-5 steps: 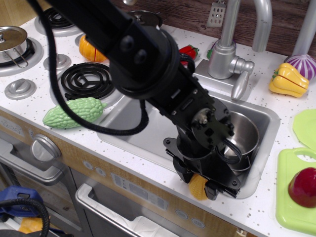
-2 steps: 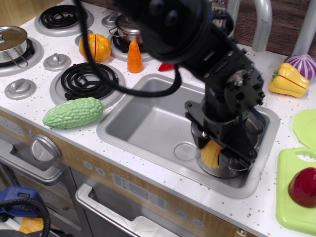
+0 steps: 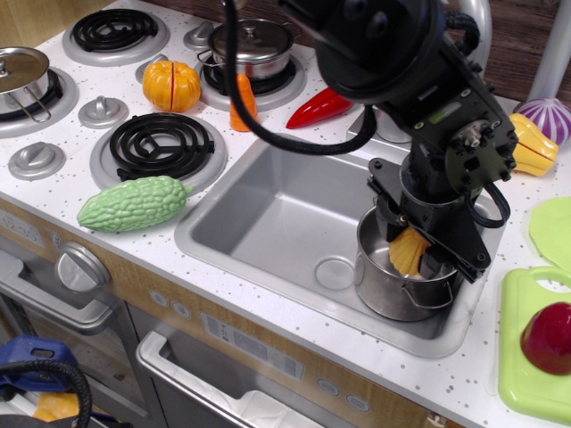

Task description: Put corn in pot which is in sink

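The corn [image 3: 409,251], a small yellow-orange ribbed toy, is held between the fingers of my gripper [image 3: 414,253], which is shut on it. It hangs just above the open mouth of the shiny lidless steel pot [image 3: 396,291]. The pot stands at the right end of the grey sink [image 3: 268,223], beside the round drain [image 3: 336,272]. The black arm comes down from the top of the view and hides the pot's far rim.
A green bitter gourd [image 3: 134,203] lies left of the sink. An orange pumpkin [image 3: 171,85], a carrot [image 3: 244,101], a red pepper [image 3: 319,107] and a lidded pot [image 3: 254,45] are behind it. A yellow pepper [image 3: 533,147] and a green board [image 3: 533,357] are to the right.
The gripper carried the corn from the sink's front rim up and to the right, over the pot. The pot now shows more fully below it.
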Action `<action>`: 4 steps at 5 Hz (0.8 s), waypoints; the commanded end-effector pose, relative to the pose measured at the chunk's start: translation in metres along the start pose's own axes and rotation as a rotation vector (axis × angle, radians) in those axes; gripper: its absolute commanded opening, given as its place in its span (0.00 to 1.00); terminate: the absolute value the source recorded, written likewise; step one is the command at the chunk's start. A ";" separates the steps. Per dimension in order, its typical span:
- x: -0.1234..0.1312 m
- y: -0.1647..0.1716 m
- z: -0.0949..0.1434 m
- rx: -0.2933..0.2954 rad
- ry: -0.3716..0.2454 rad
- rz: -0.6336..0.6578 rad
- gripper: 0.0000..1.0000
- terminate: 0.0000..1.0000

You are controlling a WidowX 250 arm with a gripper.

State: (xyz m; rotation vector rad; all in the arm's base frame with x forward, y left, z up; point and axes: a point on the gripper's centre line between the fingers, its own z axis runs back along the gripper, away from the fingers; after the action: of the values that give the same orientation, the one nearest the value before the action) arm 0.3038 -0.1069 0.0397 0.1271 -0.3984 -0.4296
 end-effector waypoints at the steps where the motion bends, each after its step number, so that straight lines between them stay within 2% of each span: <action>1: 0.019 0.010 -0.007 0.025 -0.080 -0.098 0.00 0.00; 2: 0.019 0.019 -0.018 0.006 -0.101 -0.135 0.00 0.00; 3: 0.016 0.024 -0.025 -0.026 -0.121 -0.153 1.00 0.00; 4: 0.014 0.023 -0.028 -0.022 -0.133 -0.166 1.00 0.00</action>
State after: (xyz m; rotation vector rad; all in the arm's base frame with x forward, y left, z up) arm 0.3318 -0.0925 0.0160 0.1077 -0.4905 -0.6108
